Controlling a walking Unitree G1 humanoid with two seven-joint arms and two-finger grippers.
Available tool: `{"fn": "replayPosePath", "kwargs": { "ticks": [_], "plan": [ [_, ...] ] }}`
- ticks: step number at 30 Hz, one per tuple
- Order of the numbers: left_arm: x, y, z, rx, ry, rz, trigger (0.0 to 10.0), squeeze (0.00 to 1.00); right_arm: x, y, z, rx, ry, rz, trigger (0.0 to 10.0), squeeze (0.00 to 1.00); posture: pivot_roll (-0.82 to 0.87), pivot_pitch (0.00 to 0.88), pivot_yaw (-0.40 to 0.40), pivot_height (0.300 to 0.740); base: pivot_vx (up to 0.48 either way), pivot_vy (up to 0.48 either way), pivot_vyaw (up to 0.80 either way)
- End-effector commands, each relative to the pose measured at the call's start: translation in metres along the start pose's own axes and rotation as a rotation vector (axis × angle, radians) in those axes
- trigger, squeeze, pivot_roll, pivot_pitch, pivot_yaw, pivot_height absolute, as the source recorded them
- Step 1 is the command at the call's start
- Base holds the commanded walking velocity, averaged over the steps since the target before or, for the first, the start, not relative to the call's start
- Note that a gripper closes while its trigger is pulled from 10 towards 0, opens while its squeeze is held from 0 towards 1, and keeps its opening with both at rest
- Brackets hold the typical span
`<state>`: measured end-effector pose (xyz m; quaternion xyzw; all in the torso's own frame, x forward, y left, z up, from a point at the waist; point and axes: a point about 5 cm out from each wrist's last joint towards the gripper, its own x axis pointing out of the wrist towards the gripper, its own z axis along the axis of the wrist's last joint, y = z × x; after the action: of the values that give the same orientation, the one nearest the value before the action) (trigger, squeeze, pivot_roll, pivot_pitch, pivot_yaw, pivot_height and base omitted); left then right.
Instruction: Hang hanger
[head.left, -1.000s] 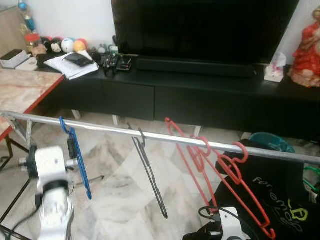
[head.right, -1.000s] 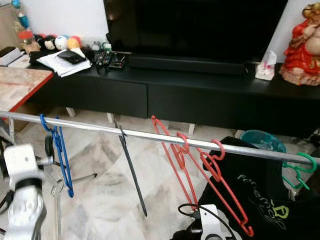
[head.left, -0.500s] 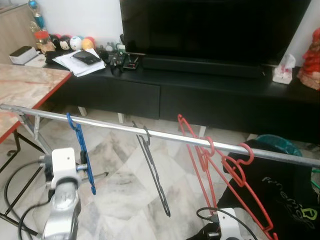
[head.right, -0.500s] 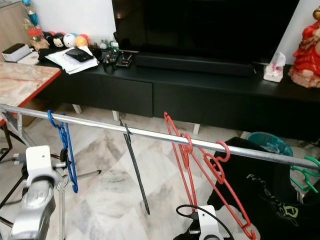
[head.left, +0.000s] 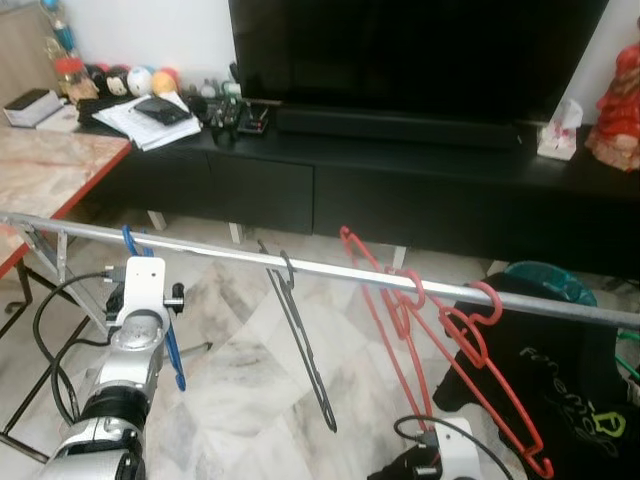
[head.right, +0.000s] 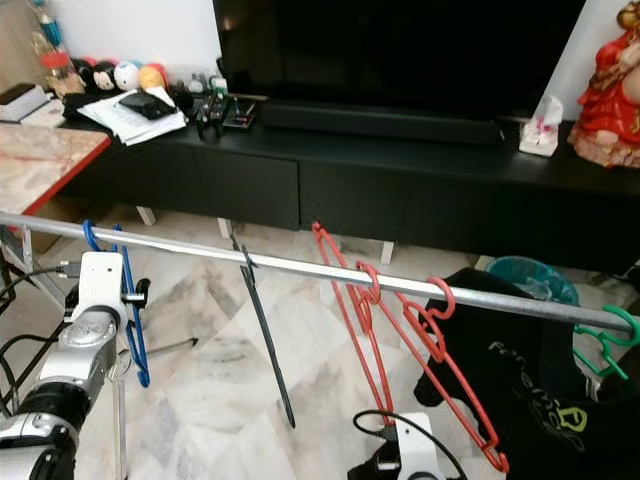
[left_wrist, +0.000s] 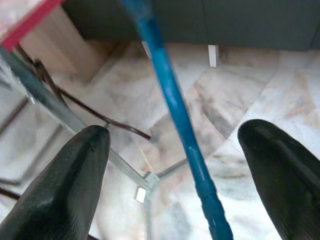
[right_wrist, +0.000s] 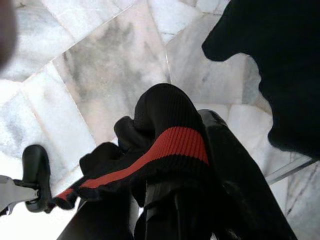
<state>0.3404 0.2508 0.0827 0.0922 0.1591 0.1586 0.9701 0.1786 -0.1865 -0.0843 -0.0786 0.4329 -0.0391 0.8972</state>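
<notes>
Silver clothes rail (head.left: 330, 272) runs across the room in front of a black TV cabinet (head.left: 400, 190), sloping down twd the robot's right. Blue hanger (head.right: 128, 320) hangs by its hook on the rail's left part. Left gripper (left_wrist: 175, 160) is up at that hanger, fingers (left_wrist: 65, 190) spread wide w/ the blue bar (left_wrist: 185, 145) passing between them, touching neither pad as far as the wrist view shows; left arm (head.left: 125, 370) rises just beside the hanger.

Further along the rail: a thin black hanger (head.left: 300, 345), then two red hangers (head.left: 440, 360) tangled close together, then a green hanger (head.right: 600, 345) near the far right end. A black garment w/ pale lettering (head.left: 560, 390) is draped under the rail's right part.

Right gripper (right_wrist: 170, 200) is low near the marble floor (head.left: 240, 380); fingers wrapped in black cloth w/ a red stripe (right_wrist: 165, 150), seemingly clamped on it, though the cloth hides the pads.

Marble-topped worktop w/ red edge (head.left: 50, 170) stands at the left. Papers (head.left: 150, 125) and small toys lie on the TV cabinet; a red figurine (head.right: 610, 90) sits at its right end.
</notes>
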Motion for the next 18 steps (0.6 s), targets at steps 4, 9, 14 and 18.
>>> {"fn": "replayPosePath", "kwargs": {
  "ticks": [4, 9, 14, 18],
  "plan": [
    [0.0051, 0.0079, 0.0049, -0.049, -0.011, 0.016, 10.0, 0.0, -0.0003, 0.0001, 0.0021, 0.027, -0.028, 0.005, 10.0, 0.0, -0.06, 0.054, 0.004, 0.74, 0.0, 0.0, 0.0],
    [0.0074, 0.0103, 0.0066, -0.11, -0.022, 0.015, 2.0, 0.0, -0.0002, 0.0004, 0.0029, 0.026, -0.032, 0.009, 10.0, 0.0, -0.07, 0.059, 0.006, 0.74, 0.0, 0.0, 0.0],
    [0.0073, 0.0048, 0.005, -0.088, -0.025, -0.005, 0.0, 0.0, -0.0001, 0.0015, 0.0034, 0.031, -0.033, 0.011, 10.0, 0.0, -0.06, 0.065, 0.004, 0.74, 0.0, 0.0, 0.0],
    [0.007, 0.0021, 0.0039, -0.091, -0.03, -0.01, 0.0, 0.0, 0.0, 0.0017, 0.0041, 0.034, -0.037, 0.011, 10.0, 0.0, -0.07, 0.067, 0.003, 0.74, 0.0, 0.0, 0.0]
  ]
}}
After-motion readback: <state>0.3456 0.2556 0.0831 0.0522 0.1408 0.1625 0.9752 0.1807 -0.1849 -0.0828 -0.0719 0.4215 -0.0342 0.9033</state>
